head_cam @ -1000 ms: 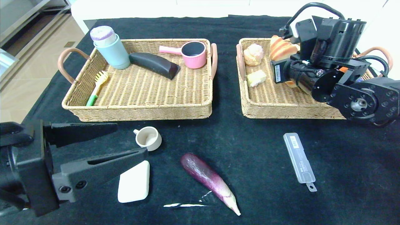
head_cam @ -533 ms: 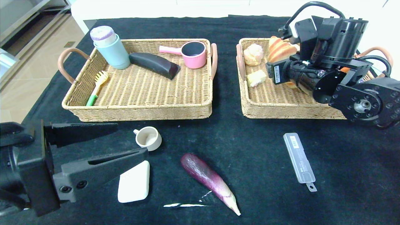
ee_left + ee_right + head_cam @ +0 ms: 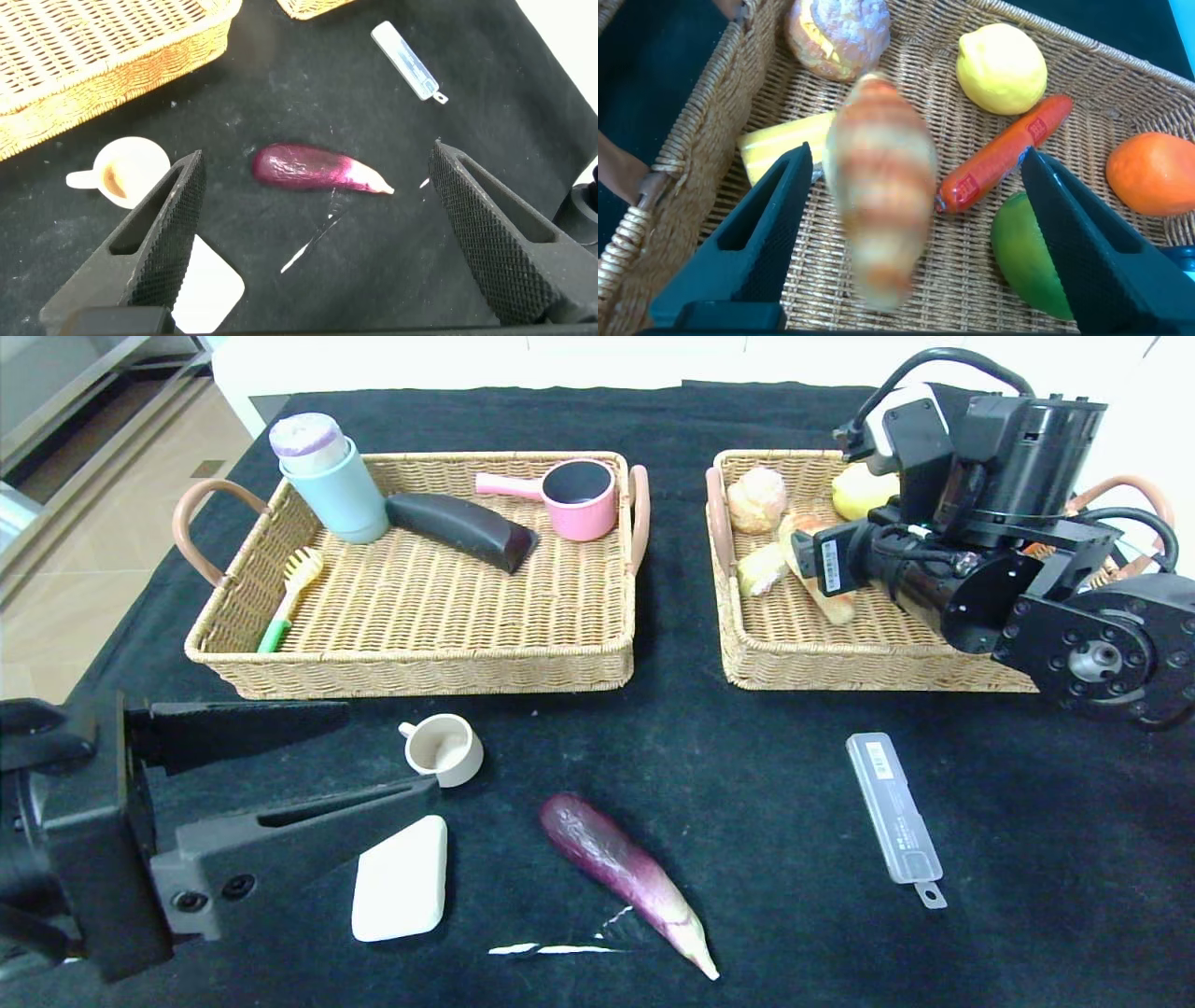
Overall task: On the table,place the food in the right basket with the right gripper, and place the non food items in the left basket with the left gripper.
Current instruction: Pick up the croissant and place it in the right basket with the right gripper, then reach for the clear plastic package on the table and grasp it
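Right gripper [image 3: 910, 196] hangs over the right basket [image 3: 747, 658], jaws spread wide with nothing between them. The bread roll [image 3: 878, 201] sits directly below the gap, blurred, clear of both fingers; whether it rests on the basket floor cannot be told. Around it in the basket: a yellow block [image 3: 780, 149] beside one finger, a bun [image 3: 839, 33] and a lemon [image 3: 1002, 67] beyond the fingertips, a red sausage [image 3: 1004, 154], a green fruit [image 3: 1029, 252] by the other finger, an orange [image 3: 1153, 173] farther out.

Left gripper [image 3: 313, 219] hovers high over the table [image 3: 775, 821], jaws fully apart, empty. The eggplant [image 3: 318, 170] lies on the cloth between and just ahead of the fingers. A small cup [image 3: 121, 171] is beside one finger, a white bar [image 3: 206, 294] under it. A clear case [image 3: 406, 61] lies well beyond. The left basket [image 3: 411, 667] is ahead of that gripper.
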`<state>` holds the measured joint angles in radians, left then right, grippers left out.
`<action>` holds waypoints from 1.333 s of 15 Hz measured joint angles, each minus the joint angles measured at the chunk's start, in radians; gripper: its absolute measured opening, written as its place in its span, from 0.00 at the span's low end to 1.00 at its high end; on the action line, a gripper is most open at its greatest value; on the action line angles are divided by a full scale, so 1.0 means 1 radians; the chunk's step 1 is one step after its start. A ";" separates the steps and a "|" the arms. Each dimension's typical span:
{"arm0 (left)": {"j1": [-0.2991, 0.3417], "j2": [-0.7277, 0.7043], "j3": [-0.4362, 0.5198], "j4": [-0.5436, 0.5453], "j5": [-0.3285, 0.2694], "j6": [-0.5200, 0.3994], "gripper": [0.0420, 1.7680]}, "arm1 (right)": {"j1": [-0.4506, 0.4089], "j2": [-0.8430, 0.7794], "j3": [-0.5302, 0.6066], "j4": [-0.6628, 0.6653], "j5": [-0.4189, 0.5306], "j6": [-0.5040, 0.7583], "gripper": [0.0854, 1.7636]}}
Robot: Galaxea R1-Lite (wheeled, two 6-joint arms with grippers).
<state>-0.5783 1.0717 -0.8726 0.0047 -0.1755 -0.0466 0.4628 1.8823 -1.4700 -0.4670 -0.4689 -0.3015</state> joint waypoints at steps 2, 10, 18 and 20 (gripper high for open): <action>0.000 0.000 0.000 0.000 0.000 0.001 0.97 | 0.003 -0.011 0.008 0.011 0.001 -0.001 0.93; 0.000 -0.001 0.001 0.000 0.000 0.003 0.97 | 0.066 -0.245 0.036 0.642 0.036 0.185 0.95; 0.000 -0.001 0.001 0.000 0.000 0.003 0.97 | 0.104 -0.348 0.087 0.994 0.103 0.574 0.96; -0.001 0.000 0.003 0.001 0.000 0.003 0.97 | 0.105 -0.352 0.121 0.999 0.108 0.616 0.96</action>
<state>-0.5796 1.0713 -0.8698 0.0057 -0.1755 -0.0440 0.5677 1.5302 -1.3494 0.5323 -0.3611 0.3149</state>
